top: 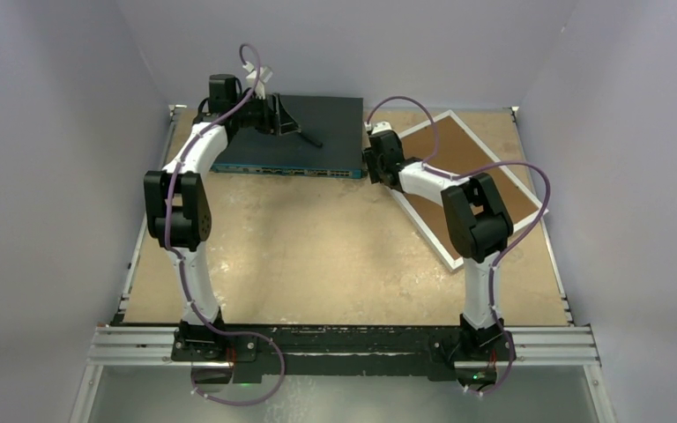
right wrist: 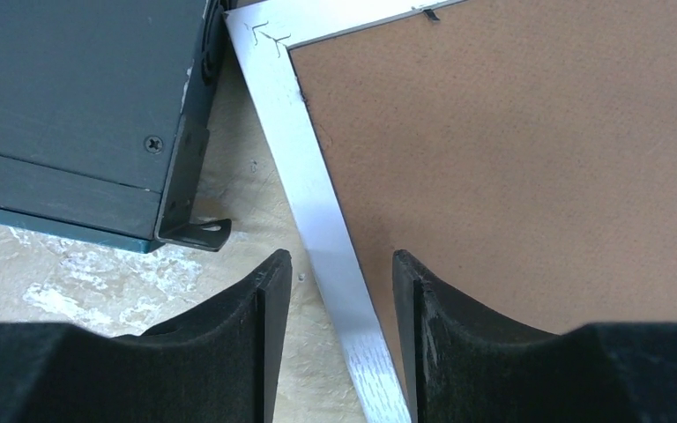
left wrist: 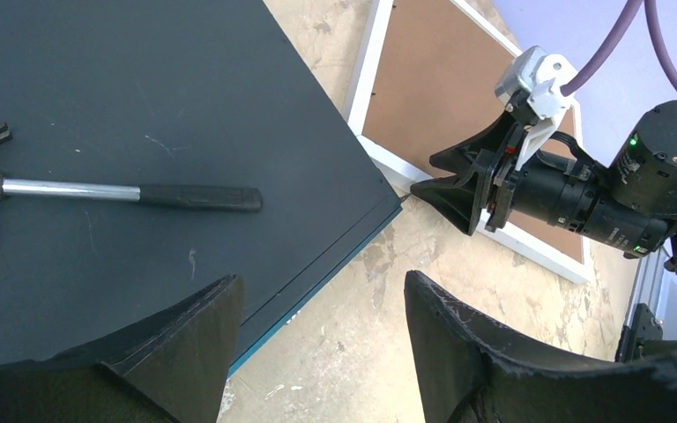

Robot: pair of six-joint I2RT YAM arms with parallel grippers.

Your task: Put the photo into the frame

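The right gripper is open and empty, straddling the white left border of the frame, which lies back-up at far right. The left gripper is open, empty. The photo is not seen. Judgement: frame rigid, likely glazed, fragile; grip by border.
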